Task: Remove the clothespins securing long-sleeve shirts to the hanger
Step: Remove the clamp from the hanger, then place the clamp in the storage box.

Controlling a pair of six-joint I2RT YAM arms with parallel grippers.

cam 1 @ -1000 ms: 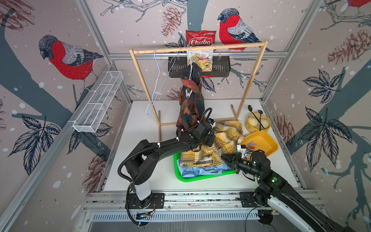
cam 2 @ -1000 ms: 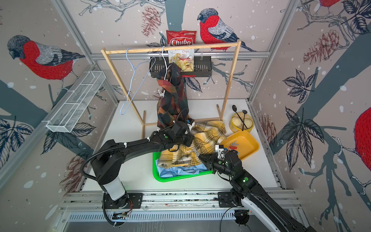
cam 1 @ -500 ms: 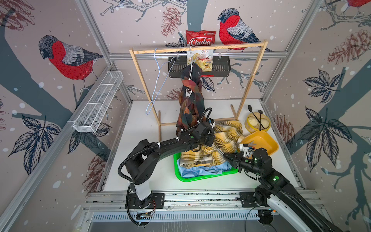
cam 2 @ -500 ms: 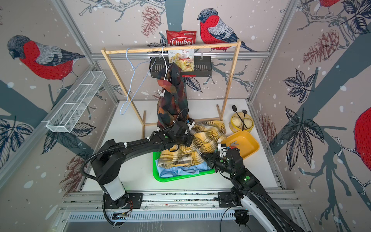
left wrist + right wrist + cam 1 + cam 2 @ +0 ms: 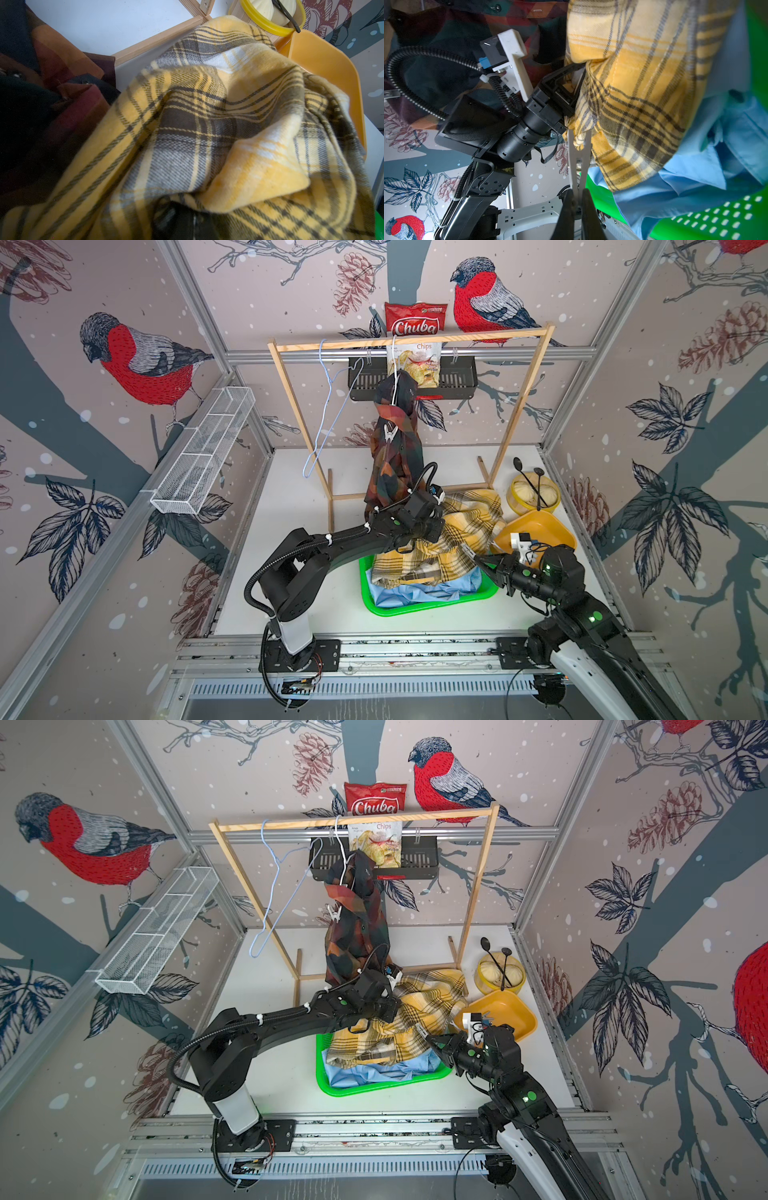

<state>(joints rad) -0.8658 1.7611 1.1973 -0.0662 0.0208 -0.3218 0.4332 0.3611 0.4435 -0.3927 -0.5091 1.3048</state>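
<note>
The yellow-and-white plaid shirt lies heaped over the light blue shirt in a green tray. My left gripper is shut on a fold of the plaid shirt, its jaws buried in cloth. At the plaid hem my right gripper is shut on a whitish-grey clothespin with spread tips; whether cloth sits between them I cannot tell. The dark check shirt hangs from a white hanger on the wooden rack, another whitish clothespin clipped to it.
An empty pale-blue hanger hangs at the rack's left. A yellow tray and a yellow bowl with spoons stand at the right. A black basket with chip bags hangs behind. A wire basket is on the left wall.
My right arm has shifted slightly to the right with the clothespin in its jaws. The left arm and the shirts have stayed put.
</note>
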